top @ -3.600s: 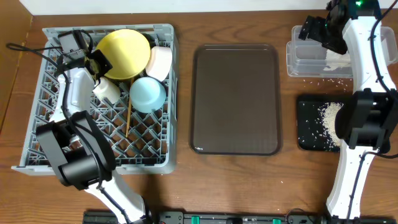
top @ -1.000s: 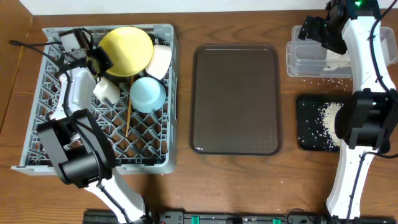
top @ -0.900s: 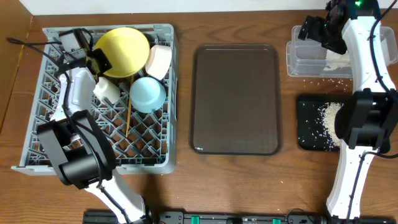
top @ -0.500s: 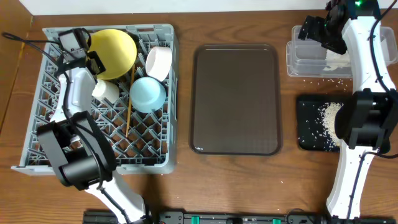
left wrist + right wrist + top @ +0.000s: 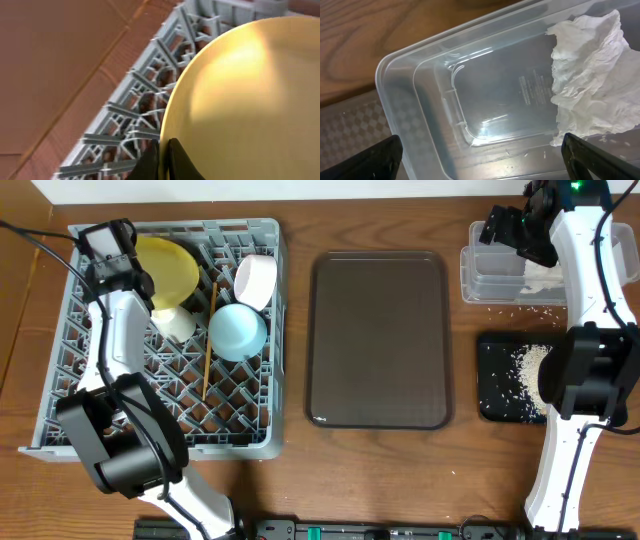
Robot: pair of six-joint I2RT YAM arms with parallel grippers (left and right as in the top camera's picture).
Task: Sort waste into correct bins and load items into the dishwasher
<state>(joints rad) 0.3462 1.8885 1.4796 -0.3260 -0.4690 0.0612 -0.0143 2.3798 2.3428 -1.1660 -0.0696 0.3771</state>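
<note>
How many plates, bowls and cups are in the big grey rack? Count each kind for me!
Plates: 1, the yellow plate
Bowls: 2, the light blue bowl and the white bowl
Cups: 1, the small white cup
Total: 4, all in the grey rack

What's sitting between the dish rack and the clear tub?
Only the dark brown serving tray, flat on the table, between the dish rack and the clear tub. Nothing rests on it. The overhead view shows this.
</note>
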